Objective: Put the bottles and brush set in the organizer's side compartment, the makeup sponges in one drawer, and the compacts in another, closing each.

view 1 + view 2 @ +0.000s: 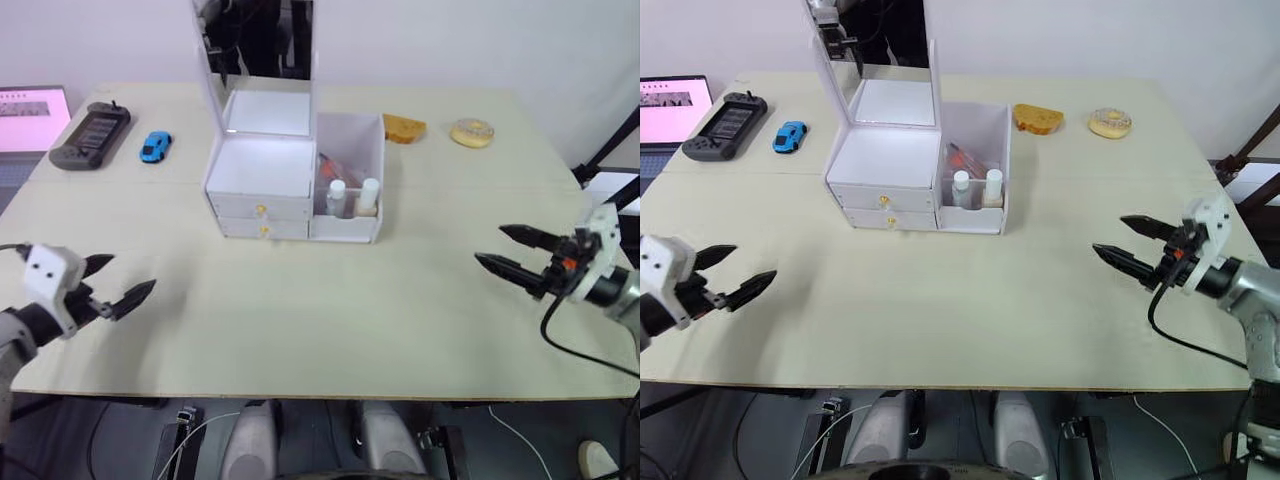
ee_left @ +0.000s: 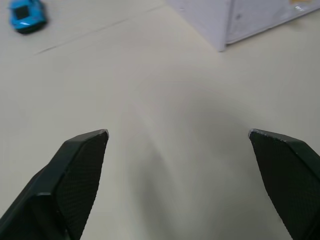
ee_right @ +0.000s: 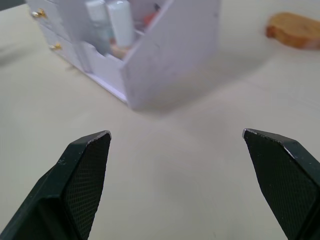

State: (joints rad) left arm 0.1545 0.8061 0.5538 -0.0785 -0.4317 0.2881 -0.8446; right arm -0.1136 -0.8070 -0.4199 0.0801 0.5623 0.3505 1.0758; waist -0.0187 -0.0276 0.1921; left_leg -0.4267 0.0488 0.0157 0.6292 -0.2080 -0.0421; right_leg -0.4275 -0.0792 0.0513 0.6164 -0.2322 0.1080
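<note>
No text can be read anywhere. The pink screen (image 1: 30, 118) at the table's far left edge carries lines too small to make out.

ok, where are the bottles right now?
Both bottles stand upright in the organizer's side bin, at its right end, in front of the brush pouch.

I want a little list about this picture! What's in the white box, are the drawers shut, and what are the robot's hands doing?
organizer: white, mirror lid up
side compartment: holds two bottles and the brush set
drawers: both shut
left gripper: open, empty, above the table
right gripper: open, empty, above the table
behind the organizer: blue toy car, game console, bread, donut
</note>
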